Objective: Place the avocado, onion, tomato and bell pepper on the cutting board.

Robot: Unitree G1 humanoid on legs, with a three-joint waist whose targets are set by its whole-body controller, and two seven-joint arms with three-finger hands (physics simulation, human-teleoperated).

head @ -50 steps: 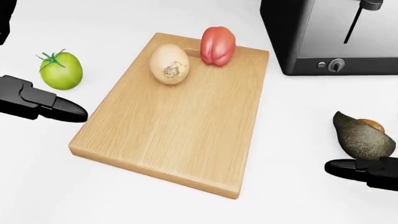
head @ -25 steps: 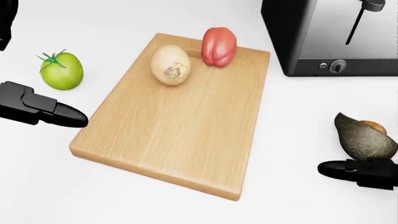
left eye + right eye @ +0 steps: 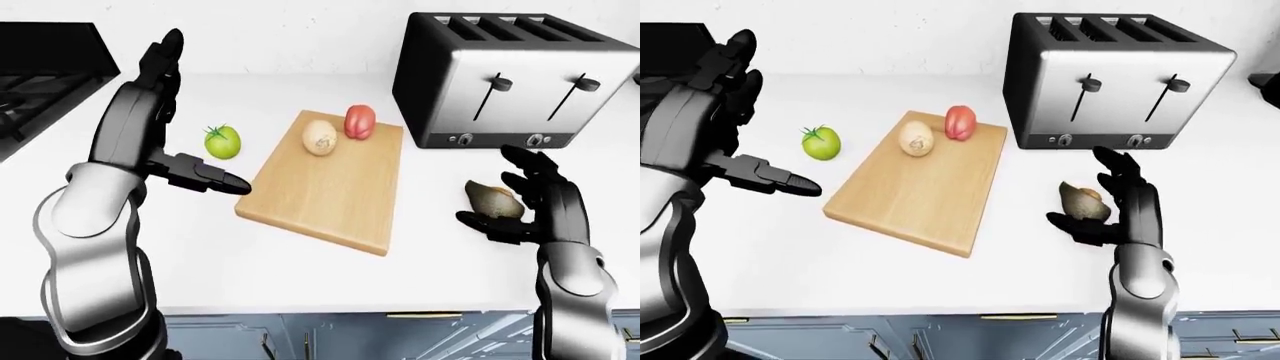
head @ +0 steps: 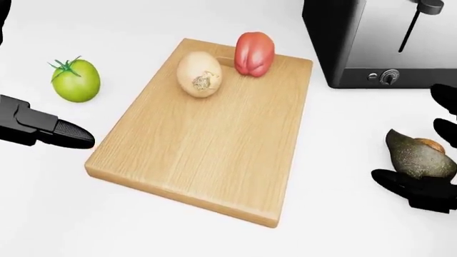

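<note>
Since the earlier head view, the right hand (image 3: 530,199) has come up around the avocado (image 4: 420,154): two dark fingertips now show at that view's right edge, above and beside the fruit, where only the thumb lay below it before. Everything else has shifted only slightly in the picture.

No writing or brand can be read anywhere; the toaster (image 3: 510,79) shows only knobs and levers.

Taking the cutting board (image 4: 200,139) as landmark: the onion (image 4: 199,74) and the red bell pepper (image 4: 253,53) both rest on its top end in the head view, side by side and nearly touching. The green tomato (image 4: 75,80) lies on the white counter (image 4: 343,214) off the board's left edge, near but apart from it. The avocado lies on the counter well to the board's right, below the toaster.

Right hand: fingers spread and cupped about the avocado, thumb under it, not yet closed; whether any finger touches the skin cannot be told. Left hand (image 3: 150,112): raised and spread wide, holding nothing, with its thumb (image 4: 68,134) pointing at the board's left edge, just beside it and below the tomato.
</note>
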